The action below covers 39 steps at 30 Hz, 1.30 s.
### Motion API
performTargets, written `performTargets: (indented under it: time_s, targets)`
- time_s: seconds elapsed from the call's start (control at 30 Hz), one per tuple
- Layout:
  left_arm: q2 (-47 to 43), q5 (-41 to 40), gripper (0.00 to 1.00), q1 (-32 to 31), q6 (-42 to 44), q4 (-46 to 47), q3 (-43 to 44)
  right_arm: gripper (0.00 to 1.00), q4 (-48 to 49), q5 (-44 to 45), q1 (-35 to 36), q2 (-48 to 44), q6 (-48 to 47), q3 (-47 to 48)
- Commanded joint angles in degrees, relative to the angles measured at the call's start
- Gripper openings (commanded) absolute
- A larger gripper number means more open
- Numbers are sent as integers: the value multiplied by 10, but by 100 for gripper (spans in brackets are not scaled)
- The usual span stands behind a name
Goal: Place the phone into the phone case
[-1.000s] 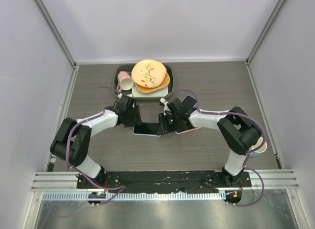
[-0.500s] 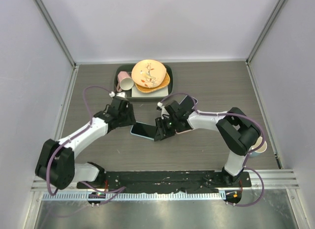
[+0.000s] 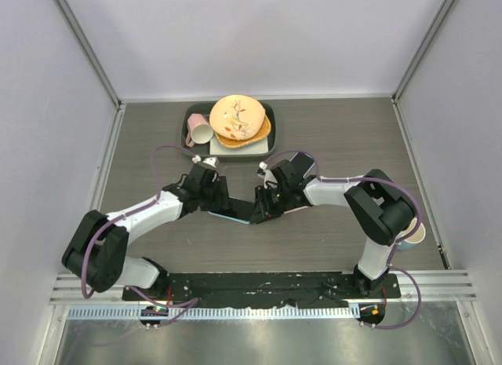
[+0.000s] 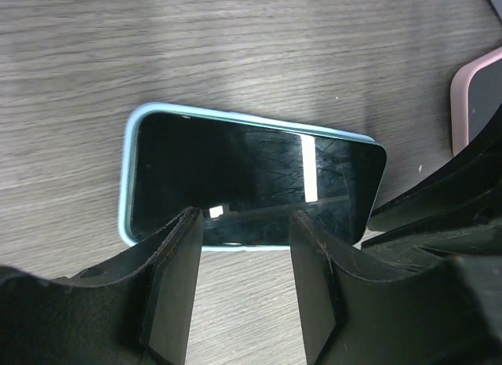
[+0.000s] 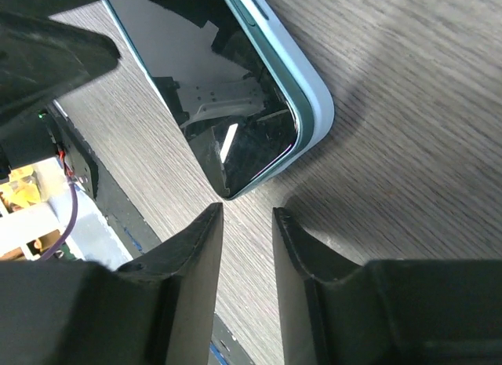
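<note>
Grey wood-grain table (image 3: 353,137): black-screened phone (image 4: 251,173) lay mid-frame inside pale blue phone case (image 4: 123,177). Left gripper (image 4: 245,217) and right gripper (image 5: 245,210) both parted, empty. We'd press corners down evenly, one end pinned.

White-black arms (image 3: 149,212), purple cables (image 3: 157,155)

The left arm (image 3: 149,210) folds at its elbow far out to the left, and its forearm stretches forward and right toward the middle. The left gripper (image 4: 245,235) tilts low, jaws well apart with nothing between them. The right arm (image 3: 337,188) bends the other way and reaches left. The right gripper (image 5: 245,224) sits low, jaws narrowly parted and empty. The two grippers face each other, tips near.
</note>
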Motion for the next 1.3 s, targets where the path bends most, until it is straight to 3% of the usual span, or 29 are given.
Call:
performTargets:
  time_s: [0.0,0.3,0.53,0.87,1.27]
  targets:
    - [32,7,51,-24,-6,34,38,35,33,-13,4,16,19,-7]
    - [71,-8,49,-55,-6,31,57,32,67,-27,4,44,29,-9]
    - [87,-8,48,-58,-6,26,60,43,125,-48,2,10,56,-31]
    - [109,-24,47,-76,-9,19,67,25,-2,114,10,42,34,12]
    - [166,-26,45,-93,-28,0,68,13,-25,171,31,152,45,34]
